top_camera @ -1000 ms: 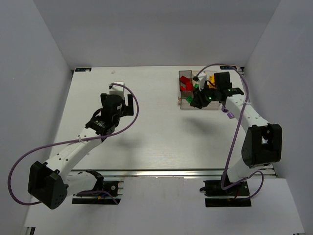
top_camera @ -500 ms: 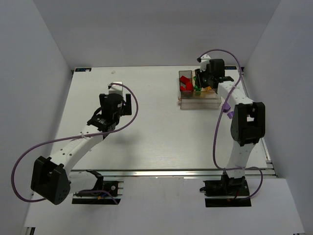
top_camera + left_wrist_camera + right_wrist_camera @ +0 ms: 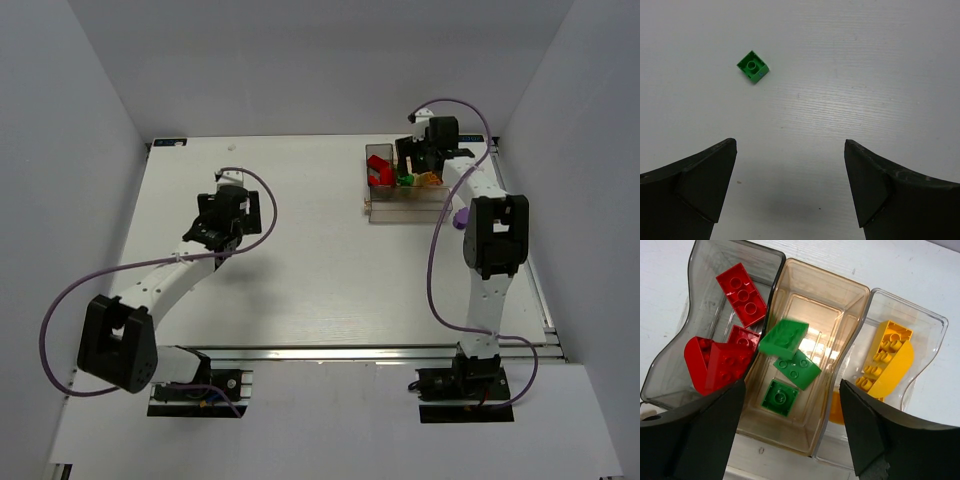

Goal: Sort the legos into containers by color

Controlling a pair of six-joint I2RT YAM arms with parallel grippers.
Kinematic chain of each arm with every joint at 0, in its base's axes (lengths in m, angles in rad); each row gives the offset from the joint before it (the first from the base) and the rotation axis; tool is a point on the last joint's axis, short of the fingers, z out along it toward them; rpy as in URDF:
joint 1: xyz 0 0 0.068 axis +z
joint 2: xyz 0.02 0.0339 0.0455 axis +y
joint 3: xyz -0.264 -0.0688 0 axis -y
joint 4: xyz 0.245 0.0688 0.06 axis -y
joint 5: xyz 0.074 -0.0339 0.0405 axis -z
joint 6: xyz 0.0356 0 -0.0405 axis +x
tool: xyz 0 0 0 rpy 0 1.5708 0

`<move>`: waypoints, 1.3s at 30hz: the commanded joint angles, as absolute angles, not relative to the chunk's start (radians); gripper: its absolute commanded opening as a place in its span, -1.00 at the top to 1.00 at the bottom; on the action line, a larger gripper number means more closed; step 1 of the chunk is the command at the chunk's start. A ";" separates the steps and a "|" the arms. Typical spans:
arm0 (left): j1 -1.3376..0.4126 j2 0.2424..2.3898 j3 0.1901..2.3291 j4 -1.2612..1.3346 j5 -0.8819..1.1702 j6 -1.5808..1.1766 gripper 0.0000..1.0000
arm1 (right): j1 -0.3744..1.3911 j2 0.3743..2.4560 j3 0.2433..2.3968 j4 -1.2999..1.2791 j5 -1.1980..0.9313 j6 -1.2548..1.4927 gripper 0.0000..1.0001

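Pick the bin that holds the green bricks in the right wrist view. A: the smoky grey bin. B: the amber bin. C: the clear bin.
B: the green bricks lie in the amber middle bin, while the red ones sit in the grey bin and the yellow ones in the clear bin.

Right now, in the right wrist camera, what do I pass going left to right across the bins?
The smoky grey bin holding red legos → amber bin holding green legos → clear bin holding yellow legos.
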State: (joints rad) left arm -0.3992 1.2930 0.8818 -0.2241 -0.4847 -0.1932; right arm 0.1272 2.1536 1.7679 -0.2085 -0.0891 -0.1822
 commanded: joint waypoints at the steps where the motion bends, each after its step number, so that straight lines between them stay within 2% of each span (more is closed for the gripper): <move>1: -0.348 1.359 0.939 -0.270 -0.468 -0.239 -0.96 | 0.118 2.063 1.732 -0.190 -0.126 -0.189 -0.64; 3: -0.307 1.416 0.974 -0.288 -0.456 -0.265 -0.96 | 0.112 1.963 1.647 -0.193 -0.229 -0.181 -0.51; 4: -0.292 1.431 0.986 -0.299 -0.451 -0.274 -0.96 | 0.112 1.918 1.600 -0.192 -0.283 -0.181 -0.37; 5: -0.276 1.449 1.006 -0.302 -0.431 -0.285 -0.95 | 0.110 1.863 1.548 -0.180 -0.346 -0.179 0.10; 6: -0.246 1.465 1.017 -0.304 -0.419 -0.296 -0.89 | 0.110 1.739 1.482 -0.158 -0.465 -0.172 0.46; 8: -0.219 1.531 1.040 -0.295 -0.375 -0.319 -0.76 | 0.115 1.616 1.278 -0.062 -0.592 -0.147 1.00; 10: -0.187 1.625 1.109 -0.320 -0.354 -0.331 -0.52 | 0.118 1.470 1.141 -0.016 -0.698 -0.105 1.00; 12: -0.170 1.687 1.179 -0.333 -0.344 -0.339 -0.45 | 0.114 1.372 1.091 -0.017 -0.800 -0.080 0.69; 14: -0.152 1.767 1.221 -0.356 -0.338 -0.360 -0.50 | 0.110 1.321 1.060 -0.084 -0.824 -0.087 0.36; 15: -0.137 1.793 1.265 -0.368 -0.339 -0.391 -0.57 | 0.115 1.274 1.046 -0.098 -0.837 -0.090 0.31; 16: -0.123 1.842 1.288 -0.394 -0.342 -0.405 -0.72 | 0.110 1.252 1.029 -0.103 -0.839 -0.097 0.28; 21: -0.092 1.977 1.431 -0.485 -0.336 -0.521 -0.87 | 0.101 1.114 0.898 -0.011 -0.819 -0.078 0.22; 25: -0.083 2.052 1.531 -0.577 -0.368 -0.626 -0.88 | 0.084 1.106 0.896 -0.015 -0.830 -0.078 0.21; 29: -0.072 2.075 1.546 -0.560 -0.364 -0.670 -0.82 | 0.066 1.104 0.890 -0.015 -0.842 -0.071 0.22; 35: -0.063 2.118 1.586 -0.614 -0.374 -0.718 -0.51 | 0.035 1.097 0.890 -0.014 -0.842 -0.064 0.22; 39: -0.063 2.112 1.571 -0.618 -0.370 -0.724 -0.15 | 0.021 1.101 0.888 -0.011 -0.844 -0.057 0.22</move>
State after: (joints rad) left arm -0.0673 2.1216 1.5616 -0.5854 -0.3645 -0.6941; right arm 0.0322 1.1191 0.8871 -0.0490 -0.8200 -0.0715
